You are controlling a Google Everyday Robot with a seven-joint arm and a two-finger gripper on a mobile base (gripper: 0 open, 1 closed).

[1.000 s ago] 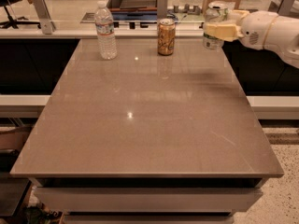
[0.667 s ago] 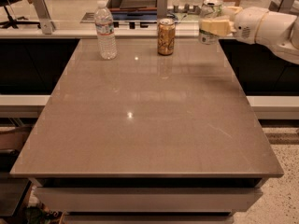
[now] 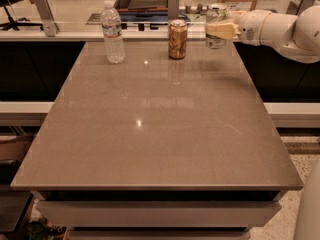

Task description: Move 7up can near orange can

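Note:
The orange can, orange-brown with pale lettering and a silver top, stands upright near the far edge of the table. The 7up can, white and green with a silver top, is held just above the table's far right part, a short way right of the orange can. My gripper comes in from the right on a white arm, and its pale fingers are shut around the middle of the 7up can.
A clear plastic water bottle stands upright at the far left of the table, left of the orange can. Behind the table runs a counter rail with office clutter beyond it. A white robot part shows at the lower right.
The gripper with the 7up can has moved left, closer to the orange can. The orange can and the bottle have not moved.

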